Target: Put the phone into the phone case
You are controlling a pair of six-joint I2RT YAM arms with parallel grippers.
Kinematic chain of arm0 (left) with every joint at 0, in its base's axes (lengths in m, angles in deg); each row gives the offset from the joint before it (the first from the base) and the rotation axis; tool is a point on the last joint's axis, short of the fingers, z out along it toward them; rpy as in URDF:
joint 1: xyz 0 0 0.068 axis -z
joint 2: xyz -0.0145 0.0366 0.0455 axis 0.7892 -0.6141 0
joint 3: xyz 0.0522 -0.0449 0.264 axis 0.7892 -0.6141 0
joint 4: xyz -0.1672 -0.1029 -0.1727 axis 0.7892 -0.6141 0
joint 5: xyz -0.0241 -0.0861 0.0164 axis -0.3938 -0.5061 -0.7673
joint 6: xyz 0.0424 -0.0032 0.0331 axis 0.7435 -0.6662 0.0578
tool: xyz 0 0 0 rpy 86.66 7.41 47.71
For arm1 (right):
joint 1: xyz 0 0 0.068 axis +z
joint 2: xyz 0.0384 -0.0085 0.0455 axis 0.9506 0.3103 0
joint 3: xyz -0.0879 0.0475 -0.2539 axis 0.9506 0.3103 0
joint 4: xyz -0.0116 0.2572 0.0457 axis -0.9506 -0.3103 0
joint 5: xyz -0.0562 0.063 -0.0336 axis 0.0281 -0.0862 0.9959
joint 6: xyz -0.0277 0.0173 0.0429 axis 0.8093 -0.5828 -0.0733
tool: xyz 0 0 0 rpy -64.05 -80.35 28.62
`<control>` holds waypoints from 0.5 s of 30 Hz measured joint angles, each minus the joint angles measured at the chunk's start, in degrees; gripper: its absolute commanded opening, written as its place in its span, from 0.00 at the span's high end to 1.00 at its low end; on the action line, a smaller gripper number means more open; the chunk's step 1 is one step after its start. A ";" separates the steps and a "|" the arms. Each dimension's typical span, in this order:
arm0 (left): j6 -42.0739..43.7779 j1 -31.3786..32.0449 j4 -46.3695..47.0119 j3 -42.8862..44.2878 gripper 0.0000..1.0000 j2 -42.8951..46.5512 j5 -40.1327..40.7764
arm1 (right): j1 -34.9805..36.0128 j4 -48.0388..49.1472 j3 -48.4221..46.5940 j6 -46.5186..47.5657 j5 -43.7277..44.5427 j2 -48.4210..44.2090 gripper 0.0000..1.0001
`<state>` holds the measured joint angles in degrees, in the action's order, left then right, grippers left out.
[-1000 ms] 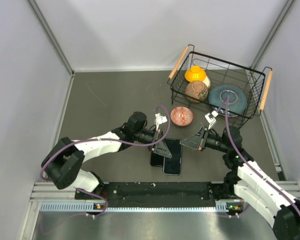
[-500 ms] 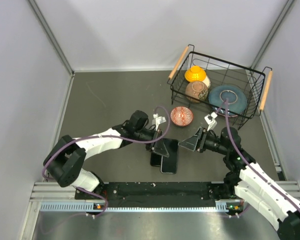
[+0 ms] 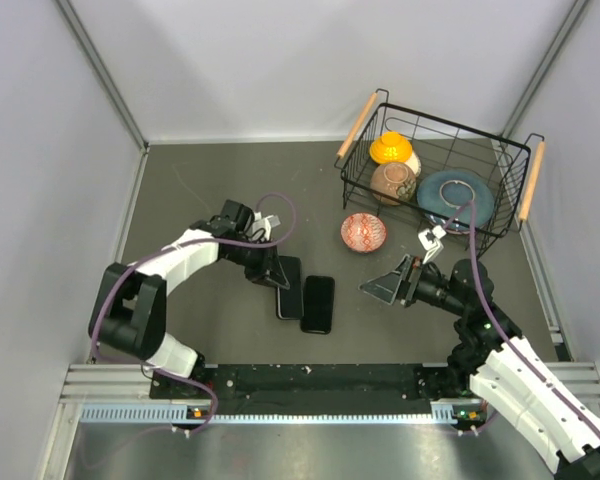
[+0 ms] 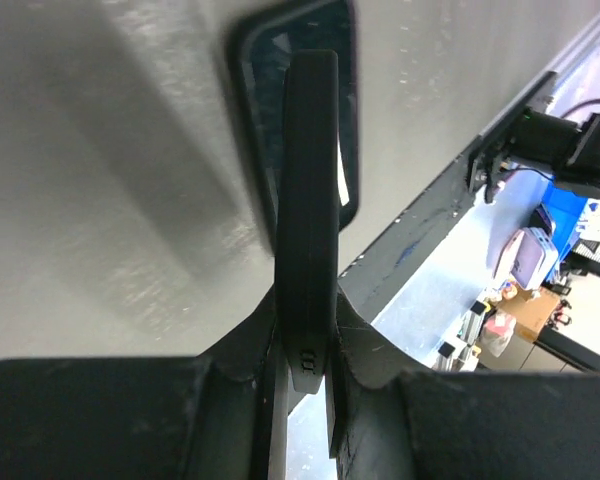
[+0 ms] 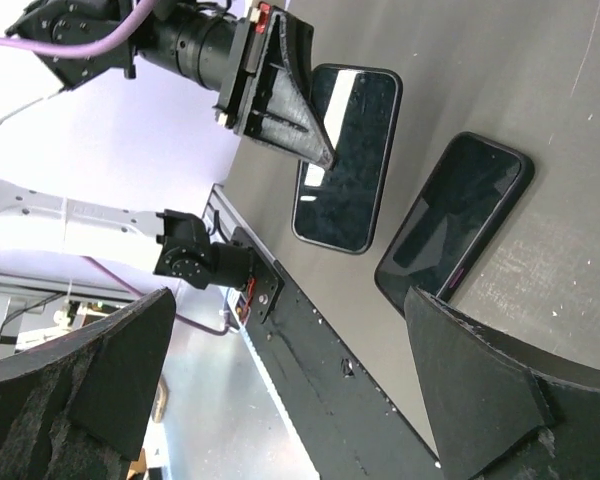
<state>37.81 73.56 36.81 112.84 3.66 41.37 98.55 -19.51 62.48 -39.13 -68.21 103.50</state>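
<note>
Pinching the case point(image 3: 293, 298) at its left edge, the left gripper point(image 3: 274, 278) has the phone point(image 3: 318, 304) just right; right gripper point(image 3: 370, 290) gapes wide.

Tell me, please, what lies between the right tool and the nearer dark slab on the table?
Nothing but bare table: the top external view shows an empty strip between the right tool and that dark slab.

A robotics lab: white panels point(image 3: 280, 60) wall a grey tabletop point(image 3: 210, 190), with an aluminium rail point(image 3: 280, 410) along its near edge.
</note>
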 measured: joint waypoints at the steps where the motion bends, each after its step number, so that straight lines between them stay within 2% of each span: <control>1: 0.79 -0.70 -0.98 0.59 1.00 -0.92 0.39 | 0.00 -0.20 0.00 0.13 0.00 -0.15 0.03; 7: 4.57 -3.89 -5.95 3.76 1.00 -8.79 2.40 | 0.00 -1.88 0.04 0.83 -0.07 -1.36 0.03; 15: 4.15 -6.03 -9.62 5.49 1.00 -14.86 2.86 | 0.00 -3.26 0.07 2.16 -0.22 -2.43 0.03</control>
<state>41.96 67.53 27.20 118.33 -11.20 44.23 98.55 -22.77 62.55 -36.97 -68.43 101.08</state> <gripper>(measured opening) 0.189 0.965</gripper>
